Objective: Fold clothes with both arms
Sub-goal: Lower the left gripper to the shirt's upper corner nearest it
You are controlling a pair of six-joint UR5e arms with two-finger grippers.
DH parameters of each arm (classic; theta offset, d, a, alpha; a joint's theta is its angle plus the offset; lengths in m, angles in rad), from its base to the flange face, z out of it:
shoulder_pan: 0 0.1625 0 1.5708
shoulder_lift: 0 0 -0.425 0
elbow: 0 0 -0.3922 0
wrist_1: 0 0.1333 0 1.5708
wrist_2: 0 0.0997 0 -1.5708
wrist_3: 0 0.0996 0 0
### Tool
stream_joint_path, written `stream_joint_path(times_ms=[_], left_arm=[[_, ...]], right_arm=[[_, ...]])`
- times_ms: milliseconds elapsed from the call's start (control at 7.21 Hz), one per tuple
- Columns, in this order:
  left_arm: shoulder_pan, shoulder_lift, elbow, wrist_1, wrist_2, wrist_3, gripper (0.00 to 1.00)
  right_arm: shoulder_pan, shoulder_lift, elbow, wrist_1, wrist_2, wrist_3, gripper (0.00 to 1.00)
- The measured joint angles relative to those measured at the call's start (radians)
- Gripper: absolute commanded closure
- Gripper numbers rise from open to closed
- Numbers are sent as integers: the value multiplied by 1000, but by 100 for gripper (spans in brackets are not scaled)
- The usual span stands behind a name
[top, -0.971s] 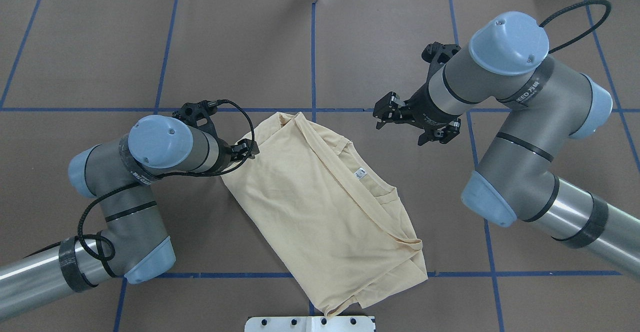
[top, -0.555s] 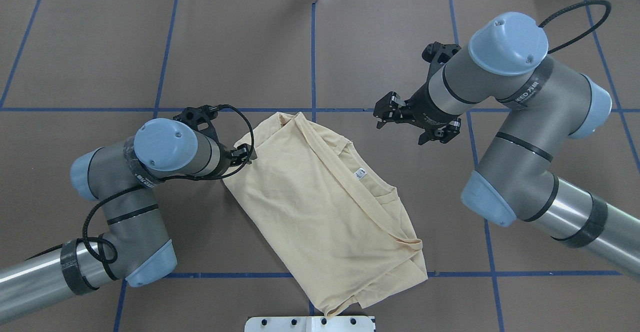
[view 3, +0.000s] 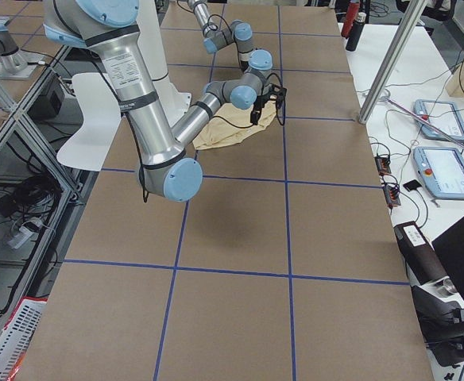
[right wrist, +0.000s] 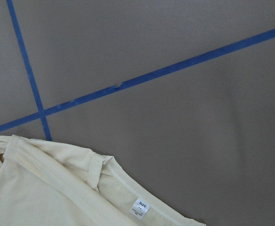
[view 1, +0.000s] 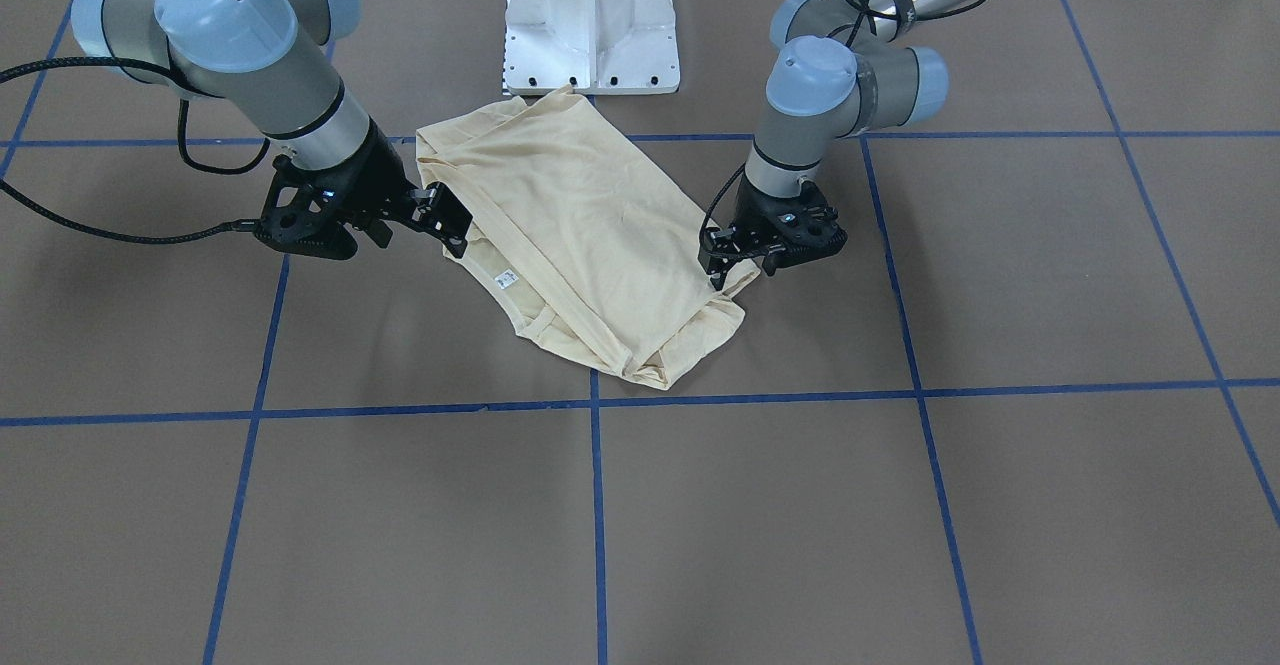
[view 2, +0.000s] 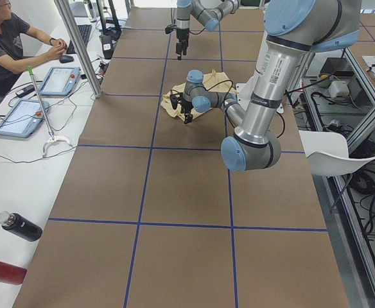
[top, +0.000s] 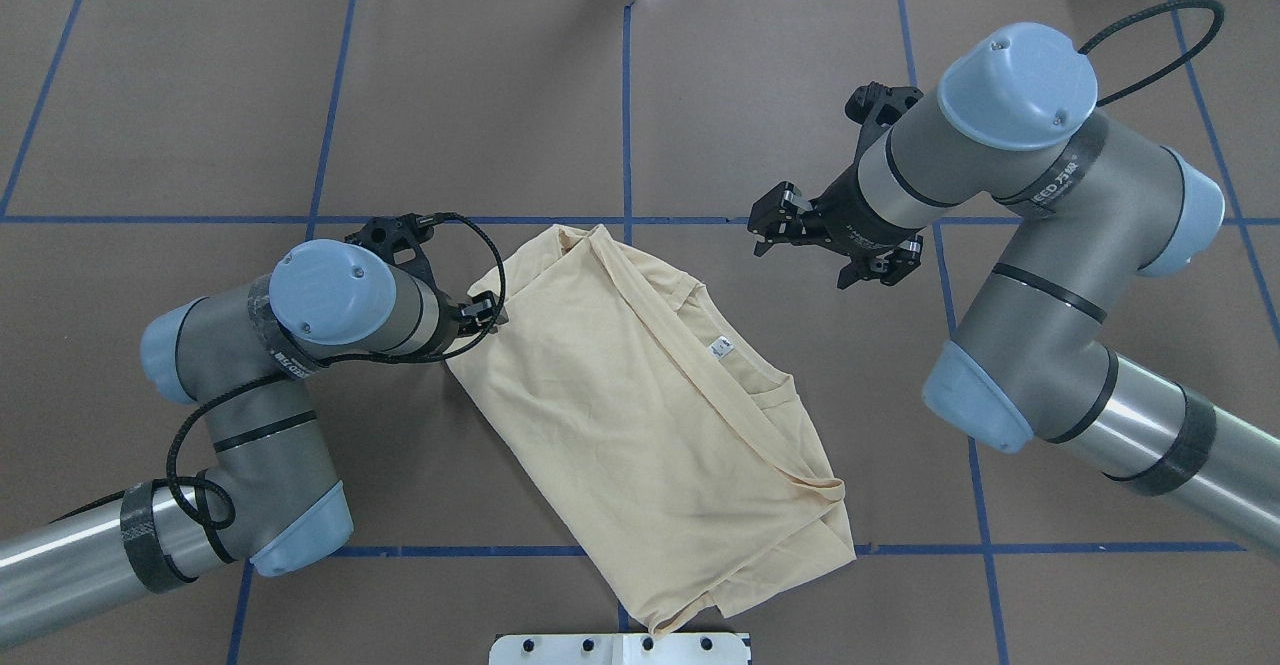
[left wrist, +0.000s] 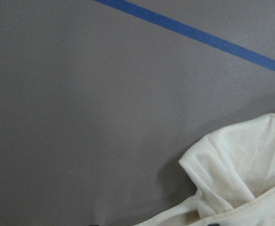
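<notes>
Shirt (top: 640, 415): pale cream-yellow, folded into slanted oblong, plain side up, white neck tag (top: 717, 347) showing, mid-table (top: 480, 95). Left gripper (top: 490, 313) at shirt edge, cannot tell whether clamped. Right gripper (top: 766, 228) spread, empty, apart from shirt.

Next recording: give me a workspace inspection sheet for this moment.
Surface: brown table, blue tape grid.
Job's things: shirt partly folded, plain side up, neck tag showing.
Clutter: nothing seen.
Grippers: left gripper at the shirt's edge, jaws hidden; right gripper open, off the shirt.
Cables: black cables loop off both arms, clear of the shirt.
Surroundings: seated person, pendants, bottles on side desk.
</notes>
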Motion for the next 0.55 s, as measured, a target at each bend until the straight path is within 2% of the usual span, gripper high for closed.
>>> stream_joint_path(times_ms=[139, 416, 555], left_arm=[[0, 1, 0, 1, 0, 0, 44], [0, 2, -1, 10, 0, 0, 88], [0, 1, -3, 16, 0, 0, 100]], right_arm=[[0, 1, 0, 0, 0, 0, 0], [1, 0, 0, 0, -1, 0, 0], [2, 0, 0, 0, -1, 0, 0]])
